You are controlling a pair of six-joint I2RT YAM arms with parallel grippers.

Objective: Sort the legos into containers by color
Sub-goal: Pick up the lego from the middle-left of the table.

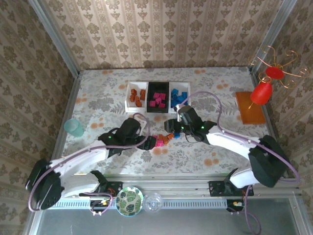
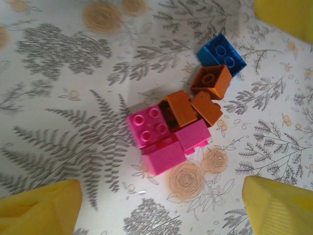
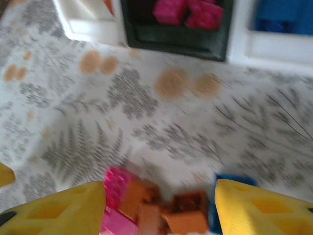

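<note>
Nearest, beside the left arm's base, a round green-patterned plate (image 1: 121, 198) rests on the rail below the table's near edge.

Loose legos (image 1: 164, 139) lie in a tight cluster on the flowered table (image 1: 98, 98), about midway between its left and right edges and nearer the near edge than the far one. The left wrist view resolves them: three magenta bricks (image 2: 149, 125) touching one another, orange-brown bricks (image 2: 178, 110) piled against them, and one blue brick (image 2: 221, 53) at the cluster's end.

The left gripper (image 2: 159, 208) stands with jaws spread wide, empty, just short of the magenta bricks. The right gripper (image 3: 159, 188) comes from the opposite side, jaws parted to a moderate width and held well above the table near the cluster's blue end; this view is blurred, and no brick is seen clamped.

A teal cup (image 1: 74, 127) sits near the left edge, an orange slab (image 1: 250, 107) near the right edge.

Farthest, the containers sit joined in a row toward the far edge: the left white bin (image 1: 128, 98) holds orange-brown bricks, the black middle bin (image 1: 158, 110) magenta, the right white bin (image 1: 181, 84) blue.
</note>
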